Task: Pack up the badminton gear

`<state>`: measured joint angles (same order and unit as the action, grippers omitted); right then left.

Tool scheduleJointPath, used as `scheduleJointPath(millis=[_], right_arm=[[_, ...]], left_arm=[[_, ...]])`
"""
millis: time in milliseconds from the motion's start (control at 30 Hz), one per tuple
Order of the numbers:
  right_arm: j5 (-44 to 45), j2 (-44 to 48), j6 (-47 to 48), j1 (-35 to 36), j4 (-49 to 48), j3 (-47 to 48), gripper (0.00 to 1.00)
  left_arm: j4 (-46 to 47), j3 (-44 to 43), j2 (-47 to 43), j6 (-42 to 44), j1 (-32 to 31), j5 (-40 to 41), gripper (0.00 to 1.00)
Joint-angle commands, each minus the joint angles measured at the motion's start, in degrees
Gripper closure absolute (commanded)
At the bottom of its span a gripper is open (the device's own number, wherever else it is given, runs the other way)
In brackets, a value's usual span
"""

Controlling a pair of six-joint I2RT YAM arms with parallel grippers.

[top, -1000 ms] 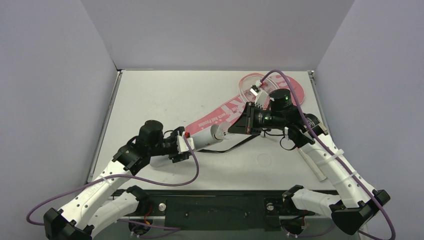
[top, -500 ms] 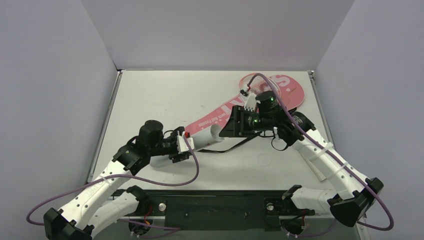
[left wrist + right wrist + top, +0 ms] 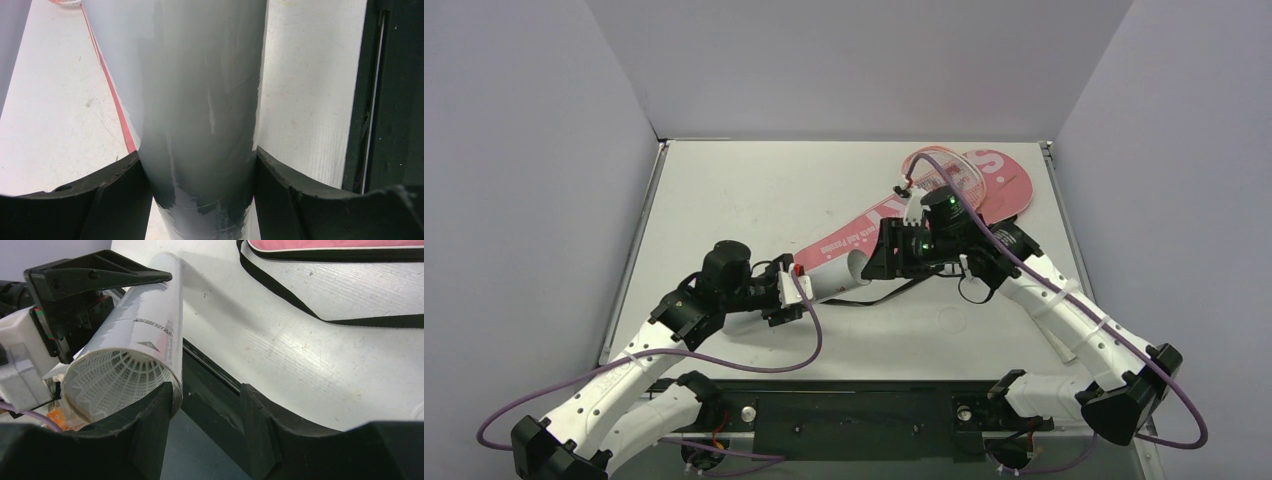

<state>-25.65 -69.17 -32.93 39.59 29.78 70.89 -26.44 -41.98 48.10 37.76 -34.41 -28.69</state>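
White tube (image 3: 200,115) fills the left wrist view; shuttlecock (image 3: 117,375) seemingly inside.

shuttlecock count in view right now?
1 shuttlecock: its mesh skirt shows inside the open end of the white tube held by the left gripper. More may be stacked behind it, hidden.

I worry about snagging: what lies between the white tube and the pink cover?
The black strap, lying on the table; the right wrist view shows it between white tube and pink cover.
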Motion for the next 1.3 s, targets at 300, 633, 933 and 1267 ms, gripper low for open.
scheduleJointPath(millis=[300,633,933,1267], right_arm=[[4.04,-6.03,2.17,4.31,1.96,4.95,0.54],[-5.18,4.84,0.33,-6.66,1.65,8.67,0.49],[2.87,5.6,5.83,-26.37,6.36,-0.06,0.47],[27.95,-7.25,-3.38,-35.8,-3.22,-11.09,0.46]], left_arm=[[4.9,-3.43,-0.12,-0.67,0.27,-1.26,0.85],[4.38,-2.19,-0.59,-0.47,0.25,-1.07,0.85],[4.49,-1.73,-0.7,-0.42,0.25,-1.39,0.85],[3.85,-1.76,-1.17,-0.58,0.24,-1.21,0.85]])
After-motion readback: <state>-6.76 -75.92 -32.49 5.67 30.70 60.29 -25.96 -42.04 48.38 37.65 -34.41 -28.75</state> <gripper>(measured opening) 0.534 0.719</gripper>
